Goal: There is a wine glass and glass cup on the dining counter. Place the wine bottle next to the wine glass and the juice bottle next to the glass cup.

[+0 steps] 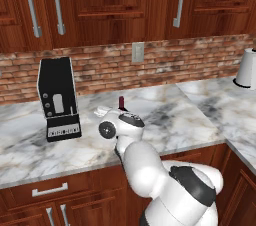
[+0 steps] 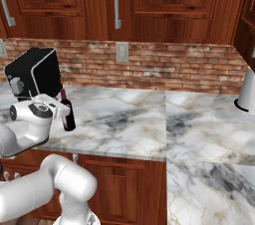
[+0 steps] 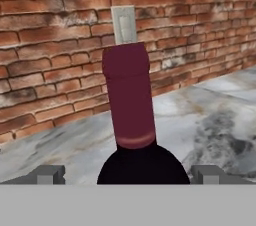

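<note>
Hand view: wine bottle (image 3: 131, 120) upright, dead ahead between the spread fingers of the open, empty gripper (image 3: 128, 174).

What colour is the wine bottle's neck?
Dark red, above a near-black body; the wine bottle shows best in the hand view.

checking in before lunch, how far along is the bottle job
Nothing looks placed yet. In hand: the gripper is at the wine bottle, which stands upright on the marble wall counter beside the black coffee machine, a fingertip on each side of it, apparently not clamped. Left: gripping and moving the bottle.
</note>
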